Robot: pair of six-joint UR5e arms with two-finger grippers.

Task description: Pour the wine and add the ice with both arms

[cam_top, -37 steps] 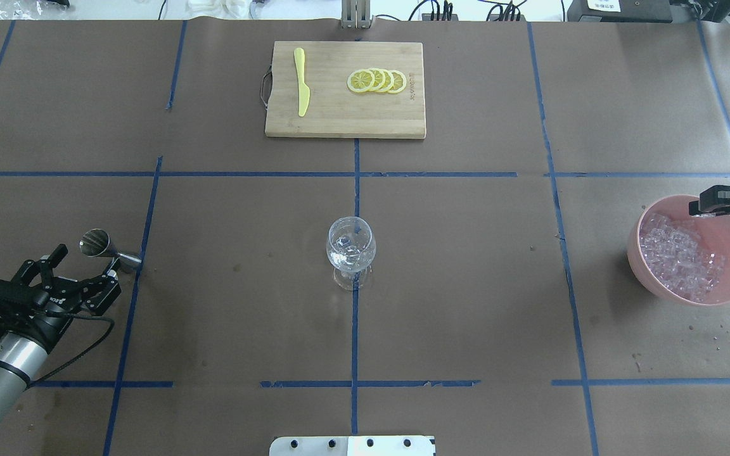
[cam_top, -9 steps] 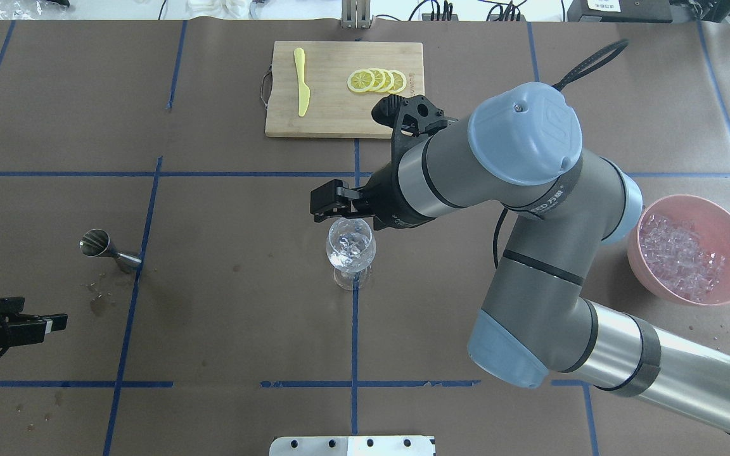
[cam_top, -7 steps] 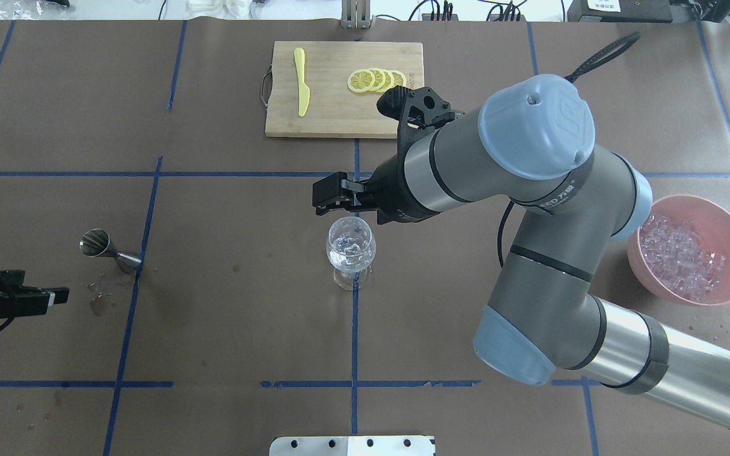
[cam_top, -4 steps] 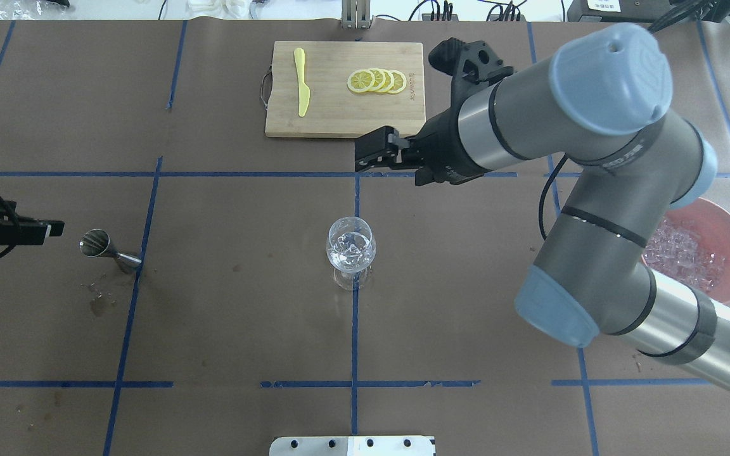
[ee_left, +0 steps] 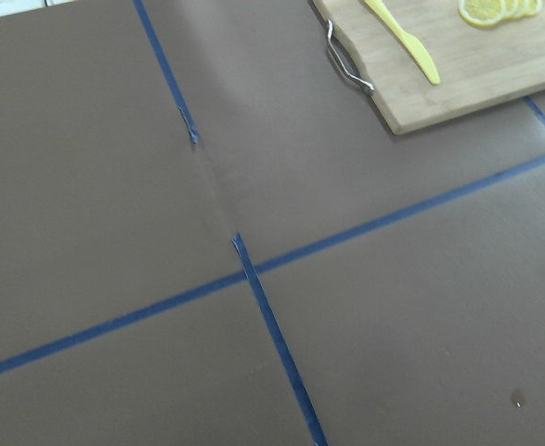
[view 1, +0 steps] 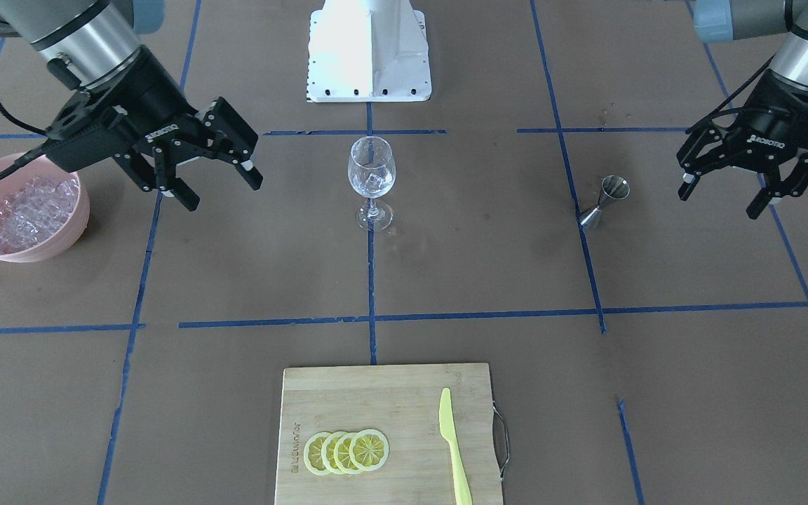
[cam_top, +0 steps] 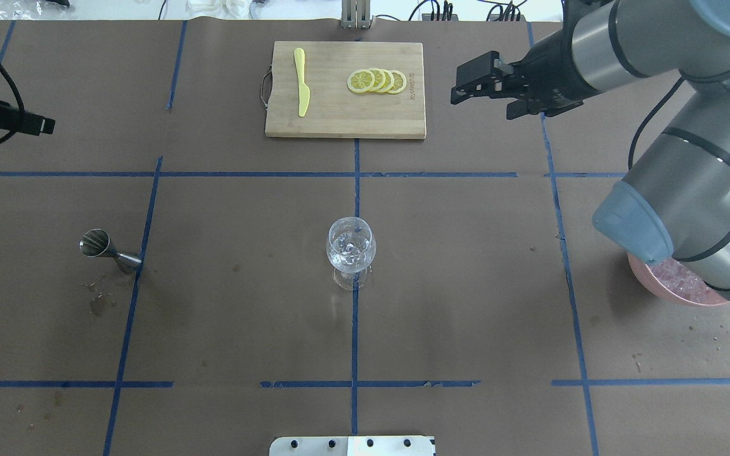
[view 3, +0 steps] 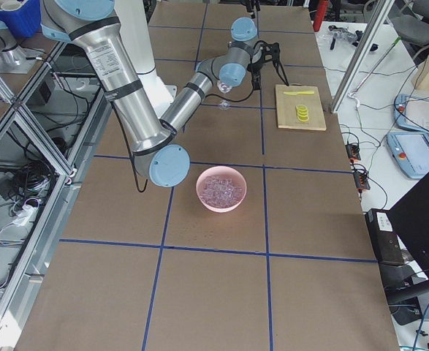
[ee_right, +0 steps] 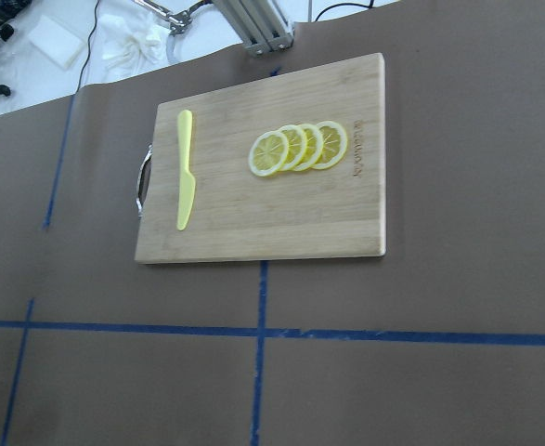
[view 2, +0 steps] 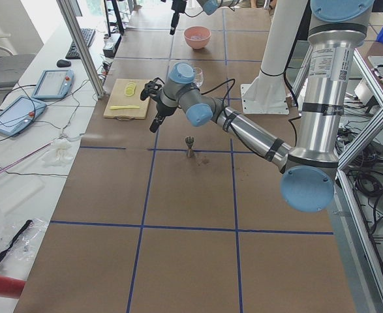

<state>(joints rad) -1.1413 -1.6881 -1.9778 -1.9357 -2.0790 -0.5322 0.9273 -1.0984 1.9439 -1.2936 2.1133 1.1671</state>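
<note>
A clear wine glass (view 1: 372,179) stands at the table's centre with a few ice cubes in its bowl; it also shows in the overhead view (cam_top: 351,250). The ice (view 1: 25,209) is heaped in a pink bowl (view 1: 43,250). My right gripper (view 1: 223,193) is open and empty, in the air between the bowl and the glass. In the overhead view it (cam_top: 466,88) hangs just right of the cutting board. My left gripper (view 1: 719,202) is open and empty, outward of a steel jigger (view 1: 604,202). In the overhead view it (cam_top: 38,125) is at the far left edge.
A bamboo cutting board (cam_top: 346,117) at the far middle carries lemon slices (cam_top: 377,81) and a yellow plastic knife (cam_top: 301,88). My right arm covers most of the pink bowl (cam_top: 647,273) in the overhead view. The jigger (cam_top: 108,250) stands at the left, with wet spots beside it.
My right gripper has left the spot over the glass and swung away to the far right, beside the cutting board. My left gripper has moved away from the jigger toward the far left.
</note>
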